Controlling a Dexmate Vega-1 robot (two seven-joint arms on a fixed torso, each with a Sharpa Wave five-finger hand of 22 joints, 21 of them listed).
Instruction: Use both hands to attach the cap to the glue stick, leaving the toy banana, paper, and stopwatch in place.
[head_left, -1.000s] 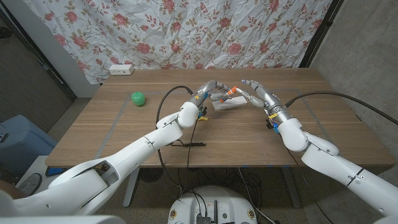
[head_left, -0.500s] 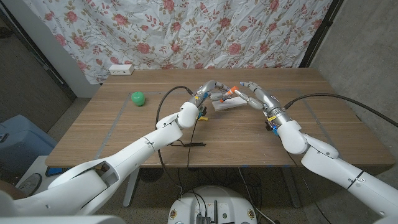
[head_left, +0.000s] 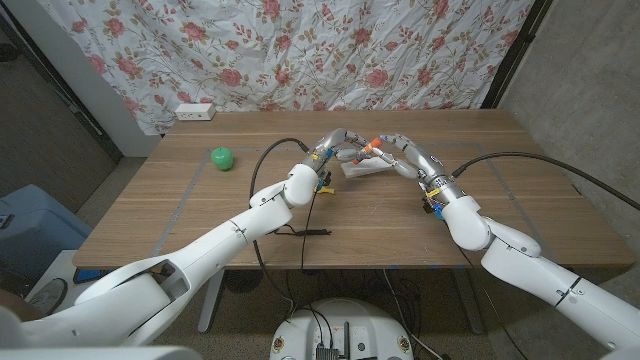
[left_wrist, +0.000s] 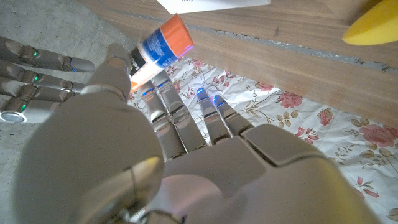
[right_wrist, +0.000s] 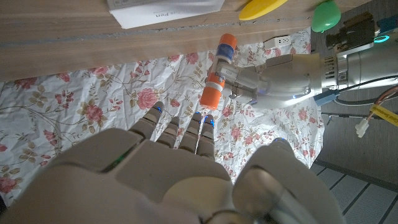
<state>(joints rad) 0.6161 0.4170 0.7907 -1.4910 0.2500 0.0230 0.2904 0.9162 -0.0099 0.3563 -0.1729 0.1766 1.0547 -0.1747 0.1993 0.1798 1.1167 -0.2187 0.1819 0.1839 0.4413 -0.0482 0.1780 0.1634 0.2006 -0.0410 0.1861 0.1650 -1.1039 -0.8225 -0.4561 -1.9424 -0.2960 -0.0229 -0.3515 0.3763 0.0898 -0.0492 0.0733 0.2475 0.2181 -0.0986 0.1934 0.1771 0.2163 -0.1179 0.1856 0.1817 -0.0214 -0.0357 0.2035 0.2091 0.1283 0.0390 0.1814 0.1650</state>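
My left hand (head_left: 333, 148) holds the glue stick (head_left: 368, 148) in the air above the paper (head_left: 362, 168) at the table's far middle. The stick (right_wrist: 219, 68) has a white and blue body with orange at both ends. My right hand (head_left: 408, 155) reaches in from the right, fingers stretched out, thumb apart. Its fingertips (right_wrist: 199, 123) sit right at the stick's upper orange end. I cannot tell whether that orange end is the cap seated on the stick. In the left wrist view the stick (left_wrist: 160, 46) lies between my left thumb and fingers.
A yellow toy banana (left_wrist: 373, 28) lies on the table beside the paper (left_wrist: 211, 5). A green round object (head_left: 221, 158) sits far left on the table. A white power strip (head_left: 193, 111) lies at the back edge, and a black cable (head_left: 300, 230) crosses the near middle.
My right hand has moved left toward the left hand, and its fingers now meet the stick's orange end. The left hand and stick have stayed in place.
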